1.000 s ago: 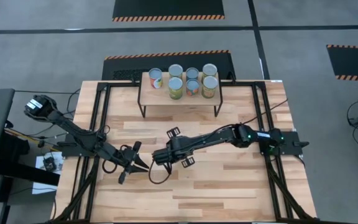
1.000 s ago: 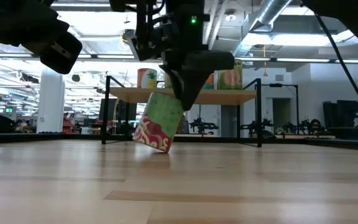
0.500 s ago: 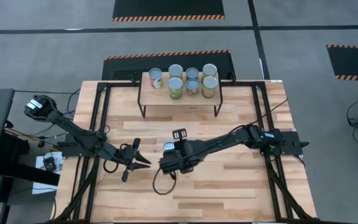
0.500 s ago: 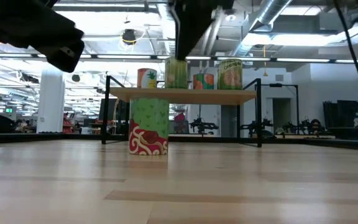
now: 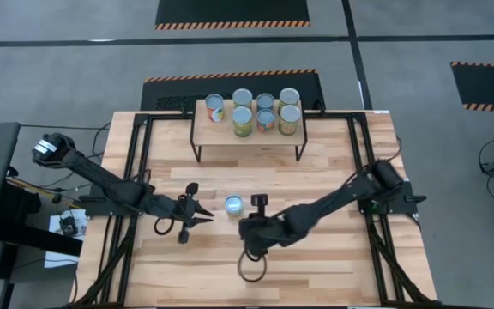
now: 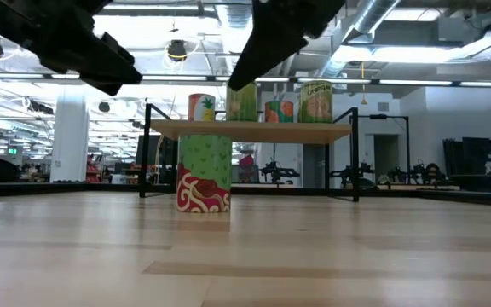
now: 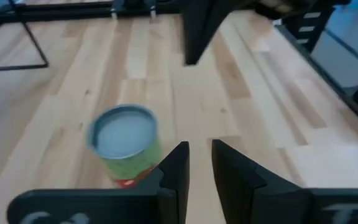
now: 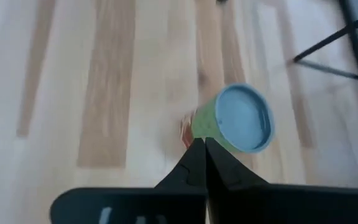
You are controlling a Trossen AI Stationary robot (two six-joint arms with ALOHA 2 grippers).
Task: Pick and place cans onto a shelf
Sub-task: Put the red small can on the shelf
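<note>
One green can [image 5: 233, 204] stands upright on the table [image 5: 333, 257], before the shelf [image 5: 249, 136] holding seven cans [image 5: 256, 112]. The right gripper [image 8: 202, 163], fingers together, hovers nearby; the left gripper [image 7: 199, 163] is slightly parted, empty.

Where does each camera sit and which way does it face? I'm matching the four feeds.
High: overhead, straight down on the table; both arms, left gripper, right gripper, seven cans on the shelf.
Low: at tabletop height, level toward the shelf; dark arm parts above.
Left wrist: looks past its own slightly parted fingers.
Right wrist: looks past its own shut fingers.
Shared: all four show the green can standing alone, ungripped.
</note>
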